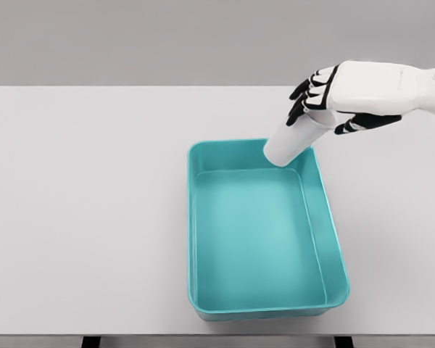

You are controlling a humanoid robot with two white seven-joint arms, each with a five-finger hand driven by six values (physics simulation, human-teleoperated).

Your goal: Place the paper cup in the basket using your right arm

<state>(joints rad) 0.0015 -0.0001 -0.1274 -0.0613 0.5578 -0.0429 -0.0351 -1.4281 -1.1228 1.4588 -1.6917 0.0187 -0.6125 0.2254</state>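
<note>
A white paper cup [291,141] hangs tilted over the far right corner of the teal basket [333,246], its lower end dipping just past the rim. My right hand [326,101] comes in from the right edge and holds the cup's upper end, black fingers [308,93] curled round it. The basket is a rectangular tub standing on the white table, with nothing lying inside it. The left arm does not show anywhere.
The white table [80,217] stretches wide to the left of the basket and behind it. Its front edge runs along the bottom of the picture, close to the basket's near wall.
</note>
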